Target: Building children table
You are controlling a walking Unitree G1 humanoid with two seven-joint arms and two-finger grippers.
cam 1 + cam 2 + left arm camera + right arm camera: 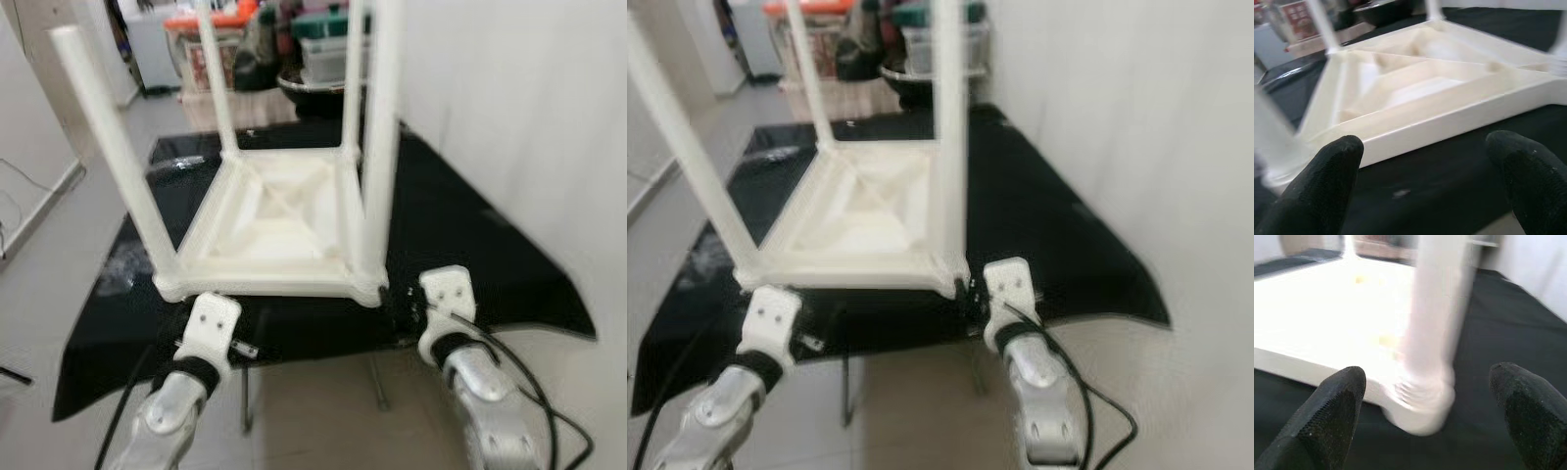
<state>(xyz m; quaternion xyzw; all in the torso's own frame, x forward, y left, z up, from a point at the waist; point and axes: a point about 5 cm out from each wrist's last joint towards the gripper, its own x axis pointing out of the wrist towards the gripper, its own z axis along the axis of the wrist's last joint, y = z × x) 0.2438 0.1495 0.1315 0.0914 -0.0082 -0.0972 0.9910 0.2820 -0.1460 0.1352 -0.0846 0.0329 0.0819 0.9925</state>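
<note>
— Where is the white children's table [274, 225]?
— Upside down on the black-covered table [470, 235], legs up.
— And the grippers?
— The left gripper [1425, 181] faces its near edge, fingers spread; the right gripper [1425, 421], also spread, faces a corner leg [1435, 308].

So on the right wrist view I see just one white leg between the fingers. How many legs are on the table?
Observer: Four legs stand up from the table, which lies upside down on a black cloth.
Operator: Where is the other arm?
Observer: The left gripper is open and faces the table's near edge by its near left corner. The right gripper, also open, is at the near right corner.
Operator: Anything past the table?
Observer: Bins are piled beyond the cloth's far end.
</note>
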